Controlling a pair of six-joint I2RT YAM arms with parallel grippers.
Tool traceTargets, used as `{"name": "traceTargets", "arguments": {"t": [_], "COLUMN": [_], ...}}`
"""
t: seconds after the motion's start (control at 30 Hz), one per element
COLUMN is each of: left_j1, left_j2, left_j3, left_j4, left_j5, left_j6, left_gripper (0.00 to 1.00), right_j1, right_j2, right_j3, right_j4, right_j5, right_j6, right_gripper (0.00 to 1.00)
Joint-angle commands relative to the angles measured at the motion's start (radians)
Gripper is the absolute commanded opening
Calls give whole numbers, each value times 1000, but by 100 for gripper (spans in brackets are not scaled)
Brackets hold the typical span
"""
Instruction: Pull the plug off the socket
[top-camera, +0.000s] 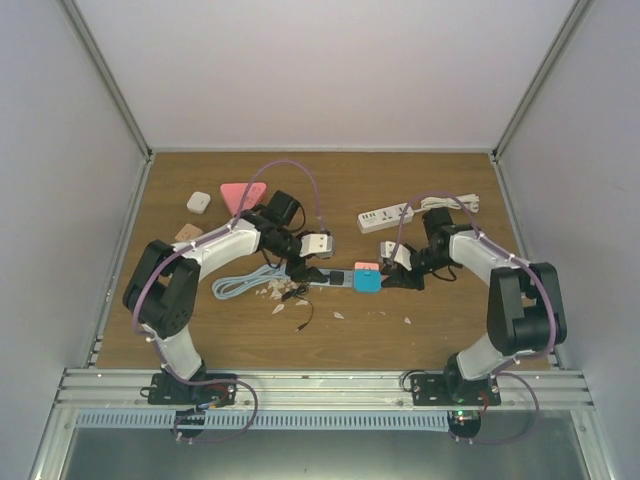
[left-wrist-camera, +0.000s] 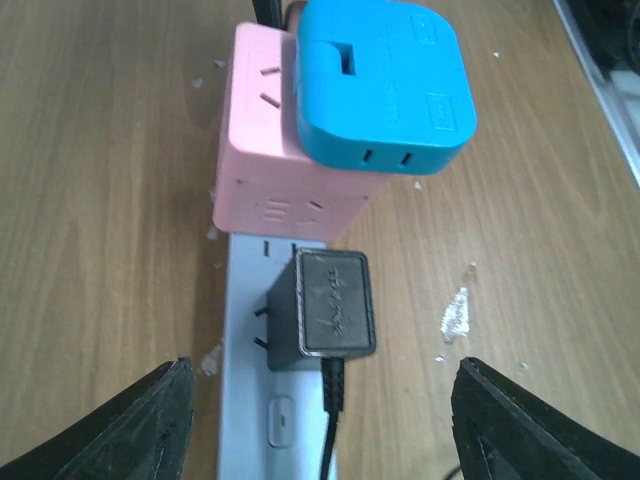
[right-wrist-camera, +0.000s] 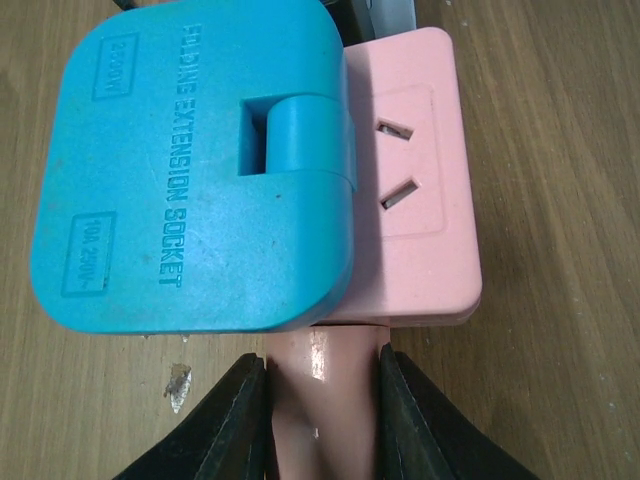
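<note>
A black adapter plug (left-wrist-camera: 335, 305) with a black cord sits on the light blue power strip (left-wrist-camera: 250, 400); two slots show at its left side. My left gripper (left-wrist-camera: 320, 440) is open, its fingers (left-wrist-camera: 140, 420) wide apart on either side of the strip, short of the plug. A pink cube socket (right-wrist-camera: 415, 200) sits at the strip's end with a blue folding extension socket (right-wrist-camera: 190, 170) on it. My right gripper (right-wrist-camera: 322, 420) is shut on the pink socket's neck (right-wrist-camera: 320, 370). In the top view the left gripper (top-camera: 305, 268) and right gripper (top-camera: 388, 270) face each other across the strip (top-camera: 330, 278).
A second, white power strip (top-camera: 400, 214) lies at the back right. A pink triangular object (top-camera: 243, 193), a small white block (top-camera: 198, 202) and a tan piece (top-camera: 187, 232) lie at the back left. A light blue cable (top-camera: 240, 283) and white flakes (left-wrist-camera: 455, 312) lie on the wood.
</note>
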Motion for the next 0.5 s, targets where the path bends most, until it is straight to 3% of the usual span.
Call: {"name": "traceTargets", "arguments": {"t": [0.0, 0.33, 0.47], "left_j1": [-37, -110, -121], "left_j2": [0, 74, 97], "left_j3": [-8, -18, -23], "left_j4": [151, 186, 189], "left_j5": [-42, -105, -127], "left_j6": [-15, -16, -22], "left_gripper": [70, 59, 44], "right_j1": [-5, -24, -27], "right_j2": [64, 110, 114], "right_j3": [4, 58, 74], "right_j4": [-85, -118, -116], "right_j5": [-16, -9, -16], "right_j6": [-34, -56, -57], "right_gripper": [3, 4, 9]}}
